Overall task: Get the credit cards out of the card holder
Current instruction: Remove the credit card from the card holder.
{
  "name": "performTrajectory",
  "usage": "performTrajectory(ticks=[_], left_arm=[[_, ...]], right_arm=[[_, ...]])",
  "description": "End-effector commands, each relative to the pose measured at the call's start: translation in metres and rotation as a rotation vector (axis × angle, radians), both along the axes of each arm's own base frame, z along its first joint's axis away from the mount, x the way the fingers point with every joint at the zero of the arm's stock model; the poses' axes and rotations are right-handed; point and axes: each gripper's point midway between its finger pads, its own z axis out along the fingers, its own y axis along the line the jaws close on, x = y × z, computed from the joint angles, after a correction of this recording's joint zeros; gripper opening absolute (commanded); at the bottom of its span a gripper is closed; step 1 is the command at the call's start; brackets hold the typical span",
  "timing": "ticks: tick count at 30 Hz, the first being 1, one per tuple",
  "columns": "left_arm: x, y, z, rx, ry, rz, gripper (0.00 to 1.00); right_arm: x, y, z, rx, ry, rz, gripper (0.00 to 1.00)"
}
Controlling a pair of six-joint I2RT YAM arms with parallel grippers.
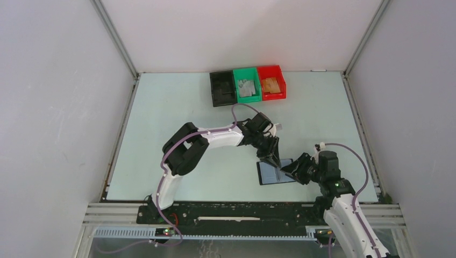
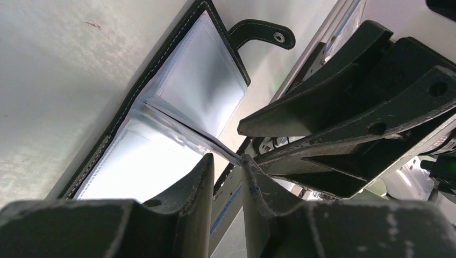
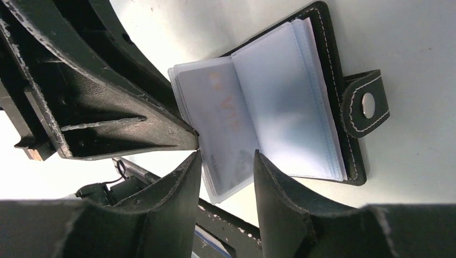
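On the pale surface [image 1: 177, 107], lower right of centre in the top view, the card holder [image 1: 267, 174] lies open, long axis across the frame. The left arm [image 1: 215, 137] reaches over from the left; the right arm [image 1: 344, 209] is nearer. The right tool [image 3: 227, 157] stands spread astride a clear sleeve [image 3: 185, 80] holding a credit card [image 3: 212, 105]; the left tool [image 2: 228, 172], barely parted, meets that sleeve's edge, grip unclear.
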Motion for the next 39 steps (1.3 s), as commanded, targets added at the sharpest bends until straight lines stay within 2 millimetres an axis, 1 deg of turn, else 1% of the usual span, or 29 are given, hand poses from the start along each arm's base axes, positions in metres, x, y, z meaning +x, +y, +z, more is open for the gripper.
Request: performTrajectory(ticks=[1,10,16,23,25,32,39], left_arm=[[-0.001,0.008,-0.006,0.02,-0.006,0.0,0.3],[-0.002,0.007,-0.005,0.016,-0.008,-0.002,0.3],[-0.002,0.01,-0.002,0.013,-0.017,-0.002,0.36],[-0.001,0.011,0.002,0.008,-0.026,0.002,0.36],[0.0,0.012,0.003,0.008,-0.029,0.004,0.36],[0.0,0.015,-0.004,0.021,-0.02,0.004,0.36],[0.002,0.015,-0.004,0.021,-0.019,0.006,0.37]], right_arm=[[-0.003,-0.001,-0.007,-0.021,0.004,0.021,0.48],[-0.005,-0.004,-0.017,-0.038,0.029,0.012,0.48],[-0.007,-0.005,-0.021,-0.043,0.043,0.011,0.47],[-0.007,-0.005,-0.023,-0.047,0.047,0.006,0.47],[-0.008,-0.006,-0.023,-0.047,0.048,0.006,0.47],[-0.009,-0.003,-0.021,-0.037,0.04,0.03,0.47],[-0.014,0.002,-0.017,-0.034,0.029,0.079,0.47]])
